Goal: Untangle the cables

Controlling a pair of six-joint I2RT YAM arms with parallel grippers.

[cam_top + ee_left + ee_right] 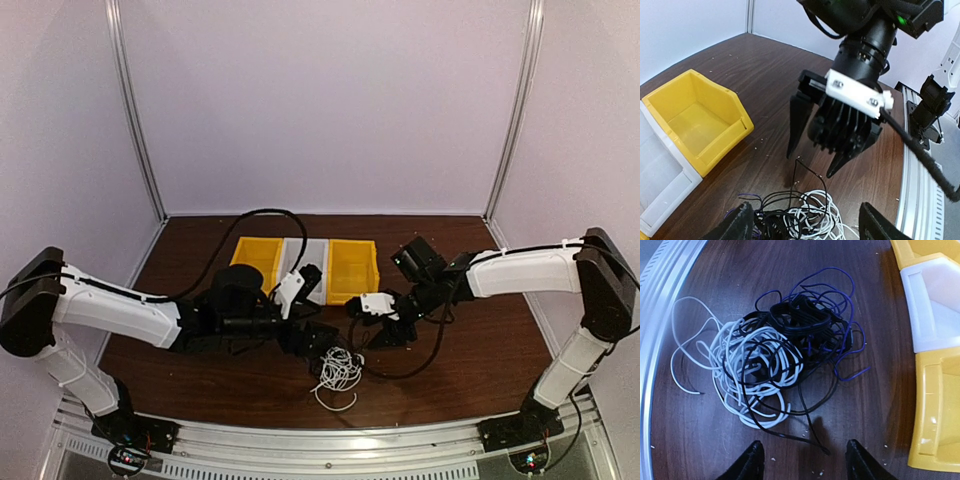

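The cables [780,350] lie heaped without clear axis, while left end effector [807,225] and right end effector [811,165] hang released.

Even purplish light, soft shadows, sheen on table [875,270].

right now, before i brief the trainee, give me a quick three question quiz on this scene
1. True or false: the right gripper is shut on a cable.
2. Which part of the tangled cables lies nearest the metal rail? A white, B purple, C black.
3. How many yellow bins stand on the table?
Key: 1 false, its jaws stand open above the cables. 2 A, the white cable. 3 two, with a pale bin between them.
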